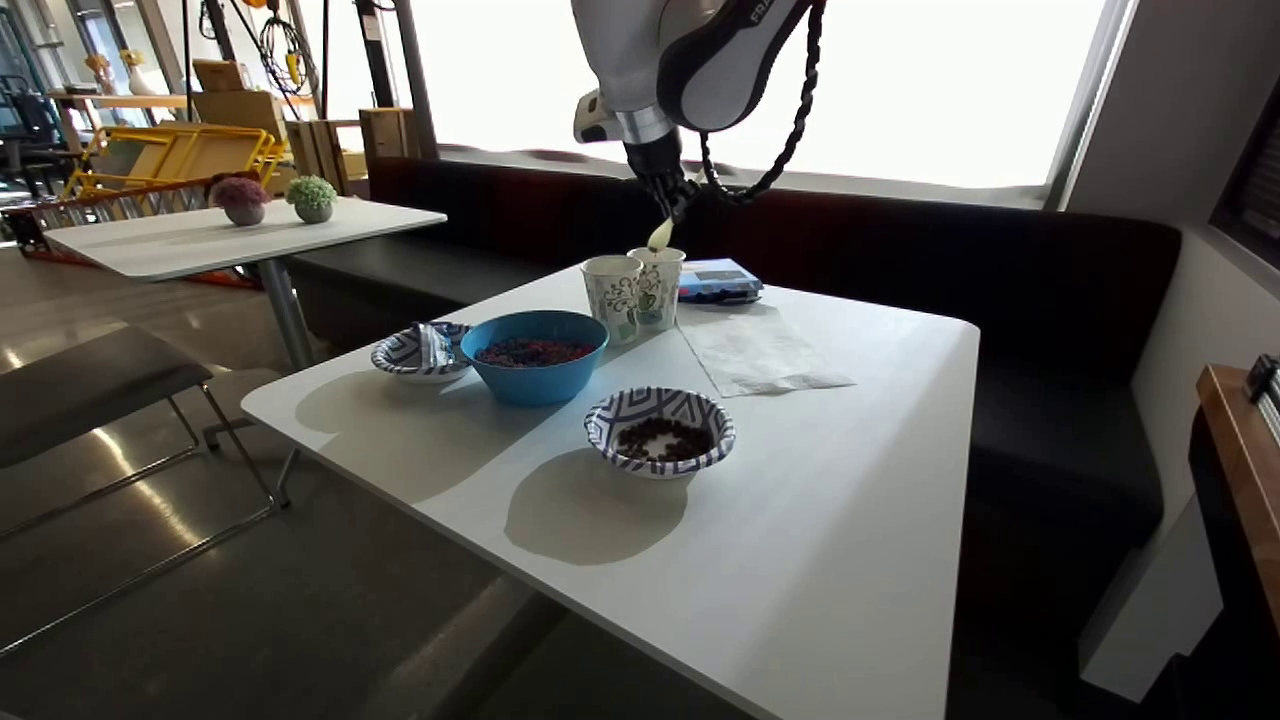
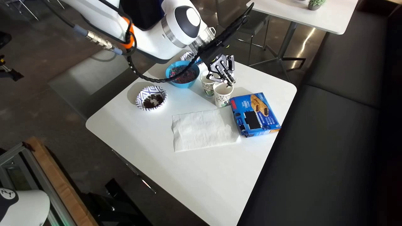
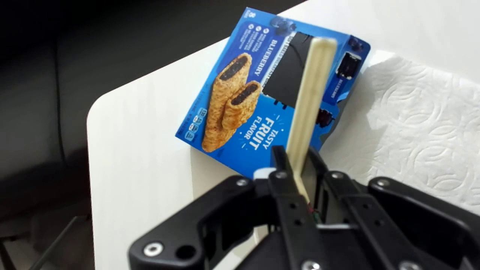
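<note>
Your pincer [image 3: 298,155] is clamped on a pale spoon [image 1: 660,234] — its fingers press the flat handle from both sides, and the spoon's bowl hangs downward. Read the table from left to right in an exterior view. First comes a patterned bowl [image 1: 395,352] with a small packet [image 1: 437,347] in it, then a blue bowl [image 1: 535,383] of reddish and dark bits; both sit off to the side, so avoid swinging that way. Next, two paper cups stand close together, the left cup [image 1: 612,305] and the right cup [image 1: 662,300]. Your spoon's bowl is at the mouth of the right cup, though you can't tell whether the tip is below the rim.

Most likely the step in hand lies right there. Centre the spoon over the opening, travel straight up or down, and turn the wrist slowly — a thin handle could twist in the grip, and a light cup would probably tip if its rim were nudged.

Farther along, a second patterned bowl [image 1: 660,402] holds dark pieces, a blue box [image 1: 722,275] lies near the right cup, and a paper towel [image 1: 765,345] is spread just beside the box; allow the fingers clearance above that box.
</note>
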Controlling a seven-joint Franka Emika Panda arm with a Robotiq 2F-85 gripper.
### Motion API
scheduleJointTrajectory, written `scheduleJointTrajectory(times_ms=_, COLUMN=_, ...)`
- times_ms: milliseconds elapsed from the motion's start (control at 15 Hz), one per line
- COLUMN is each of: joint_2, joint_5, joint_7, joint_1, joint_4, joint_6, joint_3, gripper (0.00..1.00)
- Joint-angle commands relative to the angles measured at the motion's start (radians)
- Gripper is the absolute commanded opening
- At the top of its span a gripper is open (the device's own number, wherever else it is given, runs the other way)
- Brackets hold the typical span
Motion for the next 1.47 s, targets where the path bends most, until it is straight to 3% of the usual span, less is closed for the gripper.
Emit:
scheduleJointTrajectory(times_ms=0, joint_2=-0.042, joint_5=-0.15, joint_7=0.019, joint_1=0.033, joint_4=-0.06, joint_6=-0.017, joint_3=-0.008, gripper=0.04)
scheduleJointTrajectory(times_ms=400, joint_2=-0.081, joint_5=-0.334, joint_7=0.034, joint_1=0.041, joint_4=-0.118, joint_6=-0.063, joint_3=0.012, gripper=0.04)
scheduleJointTrajectory(times_ms=533, joint_2=-0.097, joint_5=-0.322, joint_7=0.025, joint_1=0.024, joint_4=-0.137, joint_6=-0.095, joint_3=0.04, gripper=0.04)
scheduleJointTrajectory(times_ms=1000, joint_2=-0.236, joint_5=0.045, joint_7=-0.074, joint_1=-0.067, joint_4=-0.182, joint_6=-0.265, joint_3=0.176, gripper=0.04)
scheduleJointTrajectory(times_ms=1400, joint_2=-0.383, joint_5=0.373, joint_7=-0.126, joint_1=-0.143, joint_4=-0.299, joint_6=-0.181, joint_3=0.201, gripper=0.04)
